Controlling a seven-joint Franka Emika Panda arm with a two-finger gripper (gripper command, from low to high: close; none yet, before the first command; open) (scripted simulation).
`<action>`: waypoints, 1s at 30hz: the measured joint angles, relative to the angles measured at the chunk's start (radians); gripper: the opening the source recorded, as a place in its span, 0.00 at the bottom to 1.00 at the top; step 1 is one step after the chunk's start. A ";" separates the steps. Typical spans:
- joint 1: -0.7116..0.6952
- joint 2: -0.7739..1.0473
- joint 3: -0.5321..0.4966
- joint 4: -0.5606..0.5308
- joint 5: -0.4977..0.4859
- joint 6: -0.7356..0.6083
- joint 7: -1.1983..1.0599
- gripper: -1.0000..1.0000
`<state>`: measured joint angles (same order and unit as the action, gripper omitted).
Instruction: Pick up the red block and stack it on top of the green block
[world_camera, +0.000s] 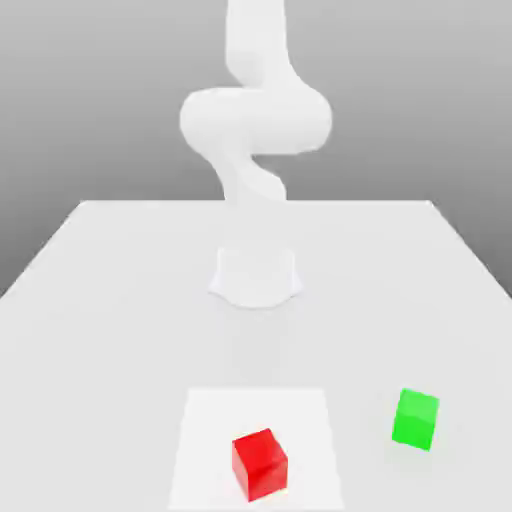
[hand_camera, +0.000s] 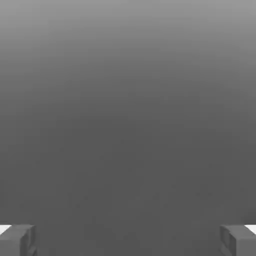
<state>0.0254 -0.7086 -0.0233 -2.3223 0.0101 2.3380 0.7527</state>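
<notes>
Red block on white square, green block apart from it; hand wide open and empty.

Obs.: small bright red cube with plain smooth faces (world_camera: 260, 465) rests on a flat white square (world_camera: 215, 430) on the pale, smooth table (world_camera: 110, 350), toward the near edge of the exterior view. Cube sits turned at an angle to the square's sides. Small bright green cube, similar in size (world_camera: 415, 419), lies directly on the table, off the square, toward the exterior view's right; the two cubes are apart, not stacked. White, rounded robot arm (world_camera: 256, 120) rises from its base behind them. In the hand view, the hand (hand_camera: 128, 241) has its two fingers spread far apart, nothing between them.
</notes>
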 joint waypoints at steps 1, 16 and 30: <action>0.010 0.039 -0.010 -0.010 0.005 0.016 -0.021 0.50; 0.108 0.587 -0.093 -0.143 0.073 0.243 -0.309 0.50; 0.080 1.050 -0.057 -0.189 0.083 0.514 -0.448 0.00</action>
<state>0.1055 0.3417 -0.0802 -2.5114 0.0927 2.8518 0.3048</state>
